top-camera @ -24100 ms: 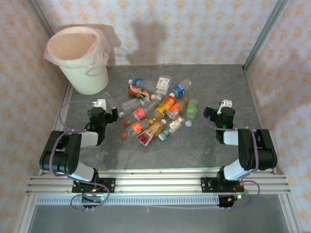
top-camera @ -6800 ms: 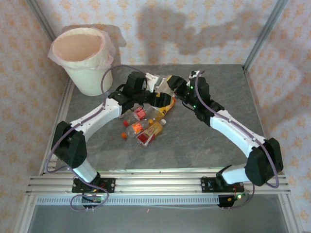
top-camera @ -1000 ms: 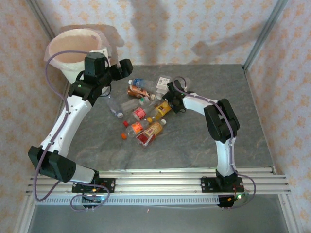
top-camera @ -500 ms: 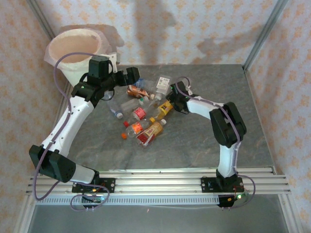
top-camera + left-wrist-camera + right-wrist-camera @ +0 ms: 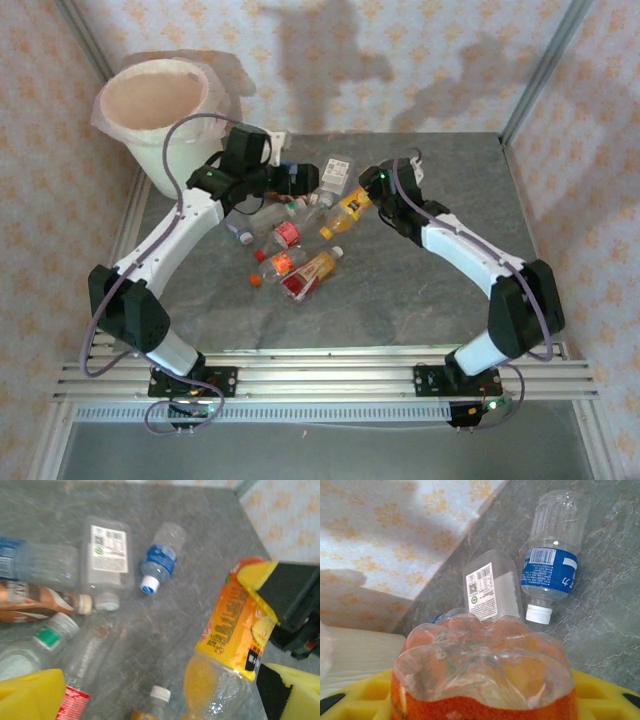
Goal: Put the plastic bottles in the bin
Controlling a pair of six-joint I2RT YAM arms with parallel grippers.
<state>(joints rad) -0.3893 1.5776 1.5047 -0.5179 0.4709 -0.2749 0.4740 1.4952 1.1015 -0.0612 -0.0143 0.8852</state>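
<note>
Plastic bottles (image 5: 290,235) lie in a loose pile at mid table. My right gripper (image 5: 368,192) is shut on an orange-label bottle (image 5: 345,212); its clear base (image 5: 480,670) sits between my yellow pads (image 5: 607,692). In the left wrist view the same bottle (image 5: 235,625) hangs tilted above the table. My left gripper (image 5: 303,180) hovers open over the back of the pile, with nothing between its fingers (image 5: 30,697). The bin (image 5: 160,110), white with a pink liner, stands at the back left.
A blue-label bottle (image 5: 160,562) and a flat clear one with a white label (image 5: 105,550) lie behind the pile. Red-label bottles (image 5: 300,268) lie nearer the front. Metal frame posts and patterned walls bound the grey table (image 5: 420,300).
My right gripper has closed on the orange-label bottle and raised it a little to the right. My left arm has swung from the bin's rim out over the pile, still open.
</note>
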